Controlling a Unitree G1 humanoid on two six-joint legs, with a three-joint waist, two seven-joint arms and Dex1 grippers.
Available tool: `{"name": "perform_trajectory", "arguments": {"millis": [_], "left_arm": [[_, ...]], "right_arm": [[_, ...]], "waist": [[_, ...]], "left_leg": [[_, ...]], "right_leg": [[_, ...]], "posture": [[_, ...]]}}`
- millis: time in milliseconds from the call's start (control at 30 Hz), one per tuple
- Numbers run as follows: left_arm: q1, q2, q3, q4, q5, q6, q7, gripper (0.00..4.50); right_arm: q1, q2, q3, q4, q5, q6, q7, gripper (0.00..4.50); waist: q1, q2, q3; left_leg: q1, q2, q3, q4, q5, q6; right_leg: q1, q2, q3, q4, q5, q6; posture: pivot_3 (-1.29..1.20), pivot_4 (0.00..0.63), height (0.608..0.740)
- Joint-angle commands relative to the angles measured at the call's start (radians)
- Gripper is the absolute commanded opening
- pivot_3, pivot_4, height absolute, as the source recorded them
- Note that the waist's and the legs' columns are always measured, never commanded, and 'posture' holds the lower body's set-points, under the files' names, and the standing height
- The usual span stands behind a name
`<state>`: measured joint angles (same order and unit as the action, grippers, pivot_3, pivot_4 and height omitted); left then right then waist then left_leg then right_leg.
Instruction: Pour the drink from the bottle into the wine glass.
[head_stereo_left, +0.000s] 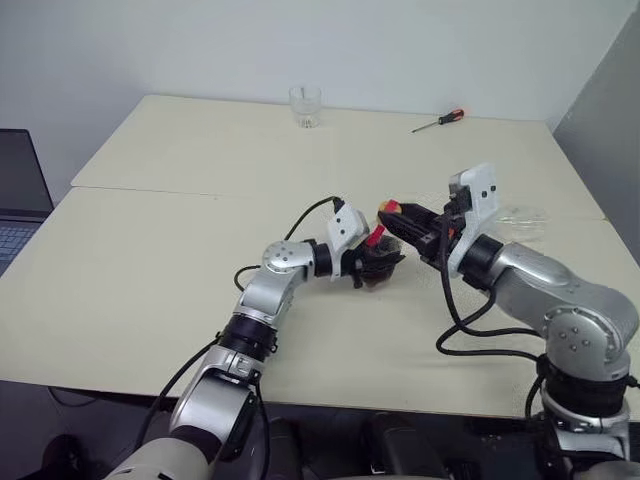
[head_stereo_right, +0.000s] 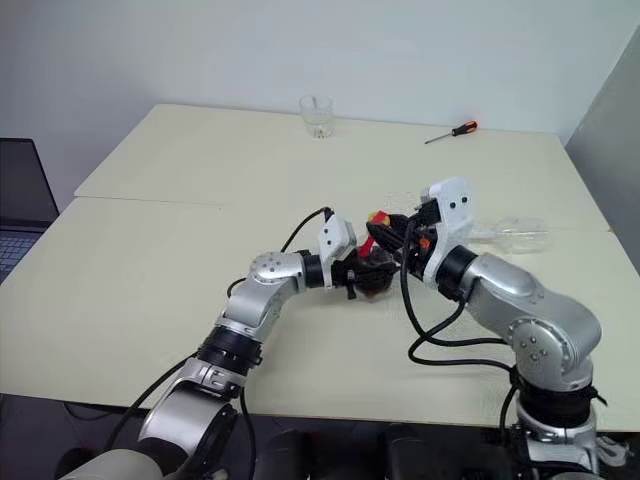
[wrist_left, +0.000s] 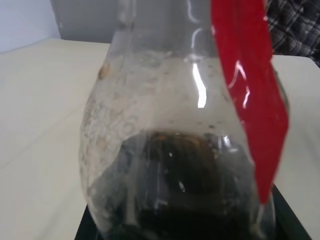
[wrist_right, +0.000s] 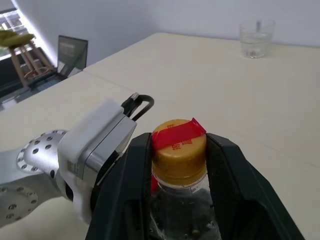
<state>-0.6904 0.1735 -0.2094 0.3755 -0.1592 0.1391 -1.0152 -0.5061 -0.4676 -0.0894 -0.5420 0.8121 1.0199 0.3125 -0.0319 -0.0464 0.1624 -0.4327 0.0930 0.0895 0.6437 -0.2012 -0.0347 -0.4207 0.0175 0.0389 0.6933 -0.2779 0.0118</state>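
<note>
Two cream tables (head_stereo_left: 150, 290) stand pushed together against a plain white wall (head_stereo_left: 300, 40). A grey panel (head_stereo_left: 600, 120) rises at right; a laptop (head_stereo_left: 20, 200) sits left.

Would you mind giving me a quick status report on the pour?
Left gripper shut on bottle body. Right gripper shut on cap, still on. Wine glass lying on its side, behind the right arm. Nothing poured.
</note>
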Motion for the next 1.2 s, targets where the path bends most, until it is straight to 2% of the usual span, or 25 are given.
{"name": "perform_trajectory", "arguments": {"millis": [33,167,267,467,633,1000,1100,1200], "left_arm": [[-0.012,0.011,0.006,-0.08,-0.041,0.028,-0.03,1.49],[0.008,0.016,-0.006,-0.118,-0.044,0.055,-0.036,1.39],[0.029,0.019,-0.005,-0.137,-0.042,0.062,-0.024,1.33],[0.05,0.015,-0.009,-0.154,-0.038,0.064,0.003,1.29],[0.032,0.008,-0.016,-0.123,-0.026,0.043,0.015,1.27],[-0.009,-0.014,-0.013,-0.066,-0.025,0.014,0.02,1.27],[-0.008,-0.017,-0.012,-0.064,-0.025,0.011,0.019,1.27],[-0.011,-0.021,-0.012,-0.056,-0.025,0.008,0.017,1.26]], "right_arm": [[-0.064,-0.107,0.053,0.118,-0.023,-0.133,0.323,1.24],[-0.145,-0.191,0.174,0.28,-0.106,-0.248,0.594,1.24],[-0.228,-0.189,0.248,0.431,-0.202,-0.356,0.724,1.24],[-0.335,-0.15,0.317,0.682,-0.336,-0.517,0.889,1.24],[-0.372,-0.137,0.328,0.78,-0.377,-0.593,1.018,1.24],[-0.417,-0.135,0.293,0.801,-0.371,-0.533,1.091,1.24],[-0.427,-0.138,0.283,0.788,-0.367,-0.461,1.056,1.24],[-0.429,-0.142,0.27,0.767,-0.37,-0.409,1.023,2.3]], "waist": [[-0.001,0.001,0.0],[-0.001,0.002,0.001],[-0.002,0.004,0.002],[0.002,0.007,0.005],[0.003,0.008,0.005],[0.003,0.01,0.006],[0.002,0.011,0.007],[0.003,0.011,0.007]], "left_leg": [[0.0,0.0,0.0,0.0,0.0,0.0],[0.0,0.0,-0.001,-0.001,0.0,0.0],[0.0,0.0,-0.002,-0.001,0.0,0.0],[0.0,0.0,-0.001,-0.001,0.0,0.0],[0.0,0.0,0.0,0.0,0.0,0.0],[0.0,0.0,0.0,0.0,0.0,0.0],[0.0,0.0,0.001,0.0,0.0,0.0],[0.0,0.0,0.001,0.0,0.0,0.0]], "right_leg": [[0.0,0.0,0.0,0.0,0.0,0.0],[0.0,0.001,0.001,-0.002,0.0,0.0],[0.0,0.002,0.001,-0.003,0.0,0.0],[0.0,0.002,0.0,-0.003,0.0,-0.001],[0.0,0.002,0.0,-0.003,0.002,-0.004],[0.0,0.002,0.0,-0.002,0.003,-0.005],[0.0,0.002,0.0,-0.002,0.003,-0.005],[-0.001,0.002,0.0,-0.002,0.003,-0.005]], "posture": [[0.0,0.15,0.74],[0.0,0.15,0.74],[0.0,0.15,0.74],[0.0,0.15,0.74],[0.0,0.15,0.74],[0.0,0.15,0.74],[0.0,0.15,0.74],[0.0,0.15,0.74]]}}
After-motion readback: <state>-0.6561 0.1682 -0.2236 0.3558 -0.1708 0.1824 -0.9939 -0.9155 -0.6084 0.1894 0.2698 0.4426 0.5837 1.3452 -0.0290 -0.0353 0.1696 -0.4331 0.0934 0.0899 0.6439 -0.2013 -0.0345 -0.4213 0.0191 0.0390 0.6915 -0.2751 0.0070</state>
